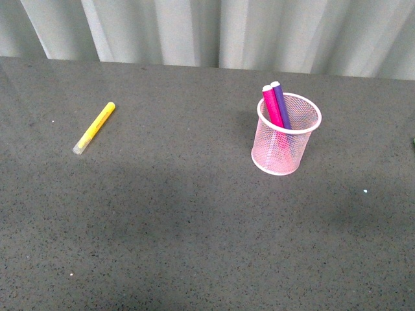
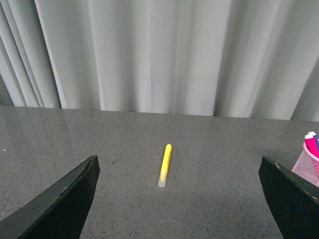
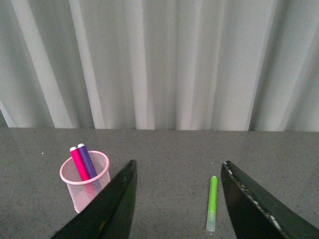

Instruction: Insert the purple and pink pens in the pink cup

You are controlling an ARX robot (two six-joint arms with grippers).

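The pink cup (image 1: pixel 286 136) stands upright on the dark speckled table (image 1: pixel 194 227), to the right of centre in our front view, and both task pens are already inside it. The pink pen (image 1: pixel 272 105) and the purple pen (image 1: pixel 280 102) lean side by side against the far-left part of the rim, their upper ends rising above it.

A yellow marker (image 1: pixel 94 127) lies flat on the table well to the left of the cup, set on a diagonal. Through our right wrist camera we also see a green marker (image 3: pixel 212 203) lying flat on the table, apart from the cup.

Neither arm shows in our front view. Our left gripper (image 2: pixel 179 199) has its jaws spread wide with nothing between them; the yellow marker lies on the table beyond them. Our right gripper (image 3: pixel 177 199) is likewise spread and empty. A pale pleated curtain (image 1: pixel 214 29) hangs behind the table.
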